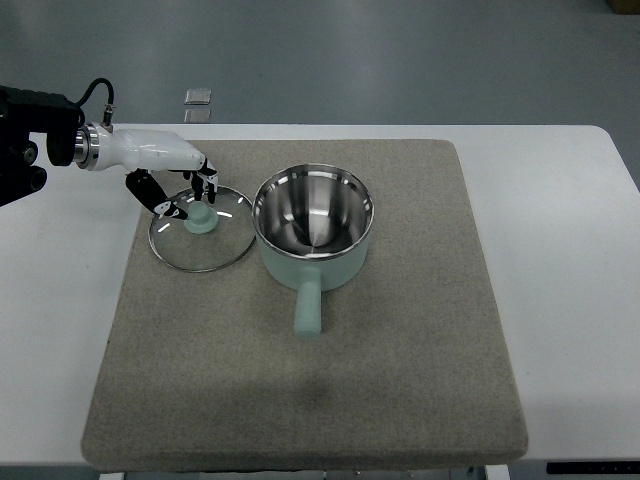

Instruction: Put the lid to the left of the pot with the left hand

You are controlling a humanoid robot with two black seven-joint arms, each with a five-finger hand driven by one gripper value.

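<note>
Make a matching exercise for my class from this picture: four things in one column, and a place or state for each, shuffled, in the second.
Things:
1. lid
2. pot
3. left hand
4. mat

Places or states:
A. grey, spread over the white table
B. uncovered, handle pointing toward the camera
C. over the lid's far rim, fingers by the knob
D. flat on the mat, left of the pot

Pairs: 1-D, 2-B, 3-C, 4-A
</note>
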